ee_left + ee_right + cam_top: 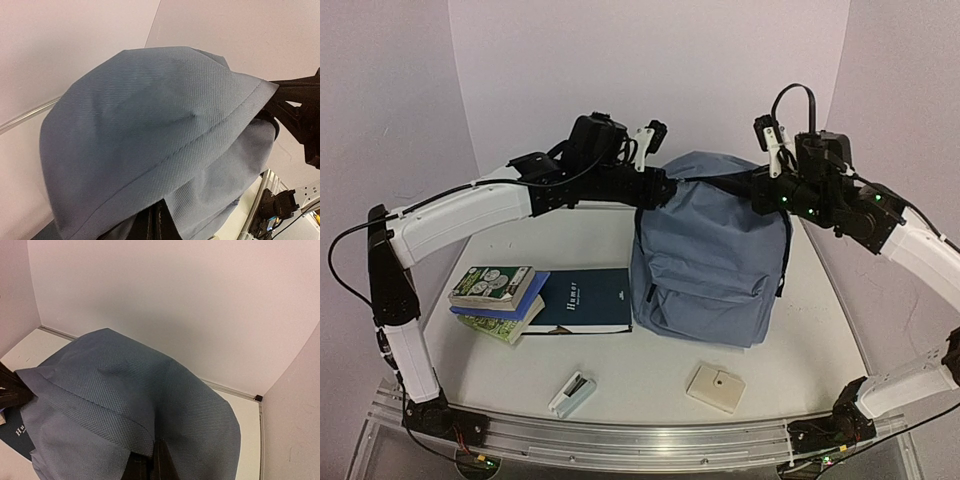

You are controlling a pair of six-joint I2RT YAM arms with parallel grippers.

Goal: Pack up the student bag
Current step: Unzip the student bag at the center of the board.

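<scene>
White table (820,340), pale walls. The student bag (710,250) stands upright on it, top fabric pinched by left gripper (156,225) and right gripper (150,465) (both clamped). Books (498,300) left of it, white case (572,393) and beige pad (716,387) before it: packing seemingly unstarted.

Student bag (710,250) of matt woven cloth (visible twill rib), smooth table (640,385)

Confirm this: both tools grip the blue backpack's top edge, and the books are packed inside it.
Wrong on the books: the left tool and right tool grip the backpack's top edge, but the books lie on the table beside it, per the top external view.
</scene>
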